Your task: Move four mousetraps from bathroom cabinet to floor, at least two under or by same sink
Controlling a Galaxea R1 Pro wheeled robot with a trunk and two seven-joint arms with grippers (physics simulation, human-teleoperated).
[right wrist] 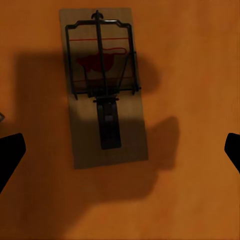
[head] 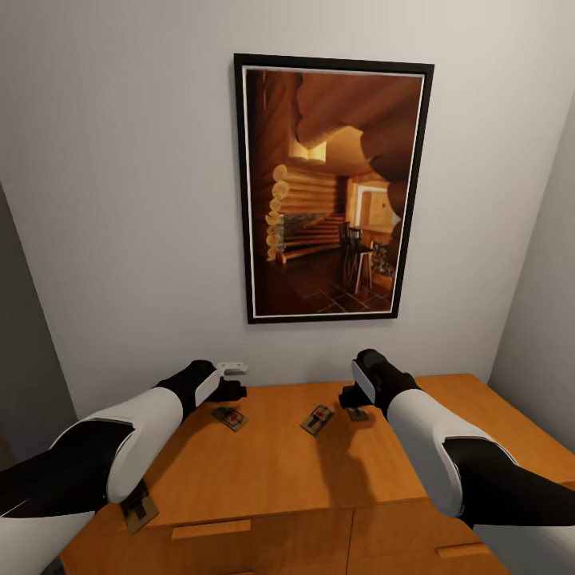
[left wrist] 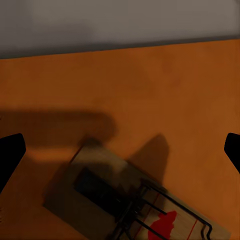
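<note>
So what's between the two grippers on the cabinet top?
In the head view, one mousetrap lies on the cabinet between the left gripper and the right gripper.

Place: a home room.
Signs: a framed picture (head: 333, 188) on the plain wall (head: 128, 200), above a wooden cabinet (head: 271, 467).

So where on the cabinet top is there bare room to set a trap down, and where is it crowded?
The cabinet top is bare across its middle and front, between the near-left mousetrap and the right arm, and at the far right corner. The back strip is crowded: three traps lie there under the left gripper and right gripper.
</note>
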